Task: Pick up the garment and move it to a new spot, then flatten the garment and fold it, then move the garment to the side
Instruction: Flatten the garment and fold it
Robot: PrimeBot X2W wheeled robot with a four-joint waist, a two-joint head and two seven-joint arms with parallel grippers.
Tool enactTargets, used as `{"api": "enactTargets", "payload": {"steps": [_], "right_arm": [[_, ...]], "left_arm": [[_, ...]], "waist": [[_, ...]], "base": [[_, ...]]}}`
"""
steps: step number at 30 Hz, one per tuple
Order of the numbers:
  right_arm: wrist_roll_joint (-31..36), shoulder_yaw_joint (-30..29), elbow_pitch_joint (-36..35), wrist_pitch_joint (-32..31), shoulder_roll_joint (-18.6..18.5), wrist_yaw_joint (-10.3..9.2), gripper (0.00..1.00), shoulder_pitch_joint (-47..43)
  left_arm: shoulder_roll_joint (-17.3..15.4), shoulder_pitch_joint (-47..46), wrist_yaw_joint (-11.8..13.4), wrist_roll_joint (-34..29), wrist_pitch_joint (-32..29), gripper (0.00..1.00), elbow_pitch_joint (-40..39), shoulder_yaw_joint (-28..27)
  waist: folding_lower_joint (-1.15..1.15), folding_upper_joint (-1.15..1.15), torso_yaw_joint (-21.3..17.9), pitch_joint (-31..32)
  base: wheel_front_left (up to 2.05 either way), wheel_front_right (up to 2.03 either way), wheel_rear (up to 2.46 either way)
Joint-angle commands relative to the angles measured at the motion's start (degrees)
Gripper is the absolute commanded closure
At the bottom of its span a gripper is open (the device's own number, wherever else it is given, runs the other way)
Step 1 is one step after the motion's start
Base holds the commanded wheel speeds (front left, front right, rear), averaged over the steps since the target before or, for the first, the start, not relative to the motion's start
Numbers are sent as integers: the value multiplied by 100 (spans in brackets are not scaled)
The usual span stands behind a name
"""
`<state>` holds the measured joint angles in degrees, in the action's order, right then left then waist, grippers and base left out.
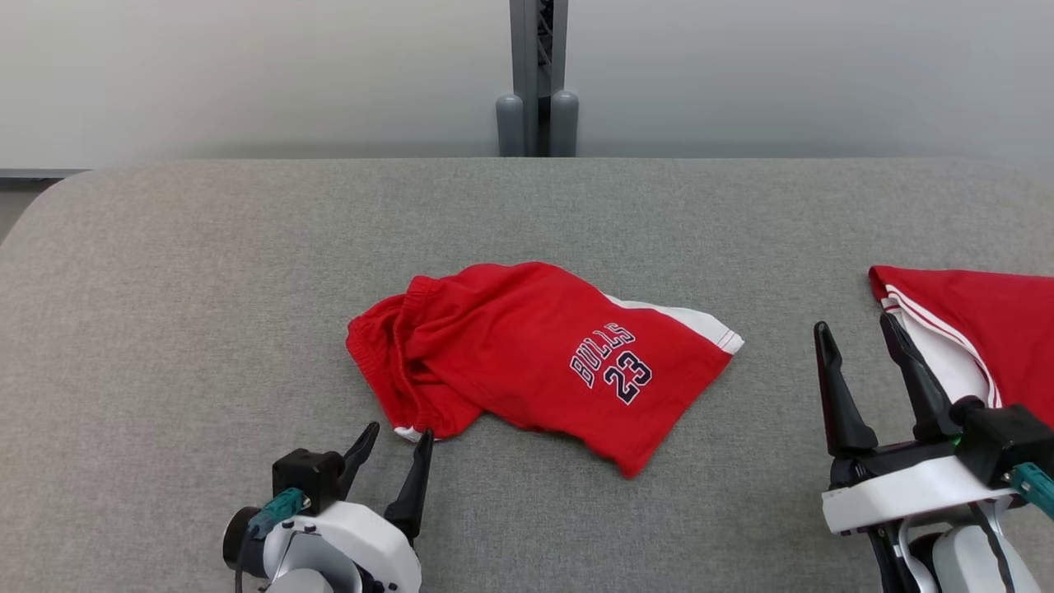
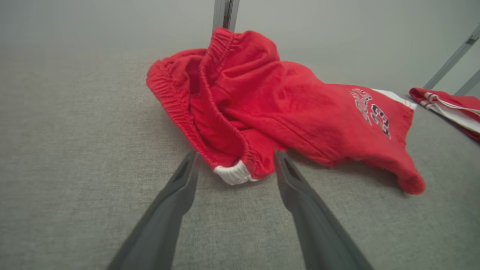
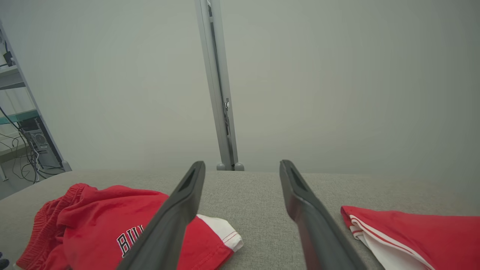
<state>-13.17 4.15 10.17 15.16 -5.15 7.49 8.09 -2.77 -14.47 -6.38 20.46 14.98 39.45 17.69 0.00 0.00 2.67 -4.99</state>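
The garment [image 1: 527, 354] is a pair of red shorts with a white side stripe and "BULLS 23" print, lying crumpled in the middle of the grey table [image 1: 165, 288]. My left gripper [image 1: 398, 436] is open at its near left edge, fingertips just short of the waistband. In the left wrist view the garment [image 2: 270, 108] lies ahead, and a white waistband corner sits between the open fingers [image 2: 176, 195]. My right gripper [image 1: 856, 329] is open, right of the garment and clear of it. In the right wrist view the garment [image 3: 93, 225] is at lower left.
A second red and white garment [image 1: 980, 329] lies at the table's right edge, just beside my right gripper; it also shows as red cloth [image 3: 412, 228] in the right wrist view. A grey post [image 1: 537, 78] stands behind the table's far edge.
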Motion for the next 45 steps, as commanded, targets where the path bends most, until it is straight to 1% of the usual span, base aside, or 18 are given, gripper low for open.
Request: {"api": "enactTargets", "payload": {"steps": [1,4,9,10,14,15,16,22,25,28,32,34,37,38,40,45], "right_arm": [[-8,-8,6,4,-3,1,0,93],[-25,-12,8,3,-12,1,0,134],[-32,-52,11,4,-25,1,0,195],[-32,-52,11,4,-25,1,0,195],[-8,-64,21,4,-22,1,0,197],[-5,-66,25,4,-20,1,0,195],[-4,-70,28,4,-19,1,0,197],[10,-104,58,4,-4,1,0,154],[17,-109,65,4,13,1,0,122],[21,-112,71,4,27,1,0,100],[17,-113,72,4,43,1,0,86],[18,-101,79,4,59,1,0,72],[10,-78,76,3,86,1,0,65],[4,-74,77,3,92,1,0,64],[-18,-76,71,3,107,1,0,66],[-46,-69,55,3,144,1,0,110]], "left_arm": [[-28,-151,78,62,-5,0,138,26],[-22,-377,171,254,-78,0,489,155],[-28,-647,142,576,-69,0,825,400],[-28,-647,142,576,-69,0,825,400],[-27,-781,178,912,-31,0,988,485],[-26,-800,162,1006,-21,40,1018,498],[-28,-832,153,1126,-17,100,1024,477],[-29,-899,81,1691,18,100,889,311],[-29,-939,5,1932,21,100,594,0],[-66,-992,-56,2110,23,100,204,-443],[-217,-1103,-75,2152,23,100,-396,-1032],[-321,-1240,-80,2099,22,100,-717,-1306],[-432,-1506,-12,1910,21,100,-1231,-1609],[-446,-1577,3,1835,16,100,-1387,-1637],[-468,-1706,21,1621,16,100,-1645,-1519],[-357,-1902,-5,1136,-415,100,-1969,-719]], "waist": [[0,0,-53,-60],[0,0,-119,-150],[0,0,-183,-252],[0,0,-183,-252],[0,0,-212,-284],[0,0,-216,-284],[0,0,-218,-283],[0,0,-174,-189],[0,0,-126,-118],[0,0,-75,-37],[0,0,-20,63],[0,0,-9,99],[0,0,-9,133],[0,0,-18,144],[0,0,-50,157],[0,0,-206,97]], "base": [[0,0,0],[0,0,0],[0,0,0],[0,0,0],[0,0,0],[0,0,0],[0,0,0],[0,0,0],[0,0,0],[0,0,0],[0,0,0],[0,0,0],[0,0,0],[0,0,0],[0,0,0],[0,0,0]]}}
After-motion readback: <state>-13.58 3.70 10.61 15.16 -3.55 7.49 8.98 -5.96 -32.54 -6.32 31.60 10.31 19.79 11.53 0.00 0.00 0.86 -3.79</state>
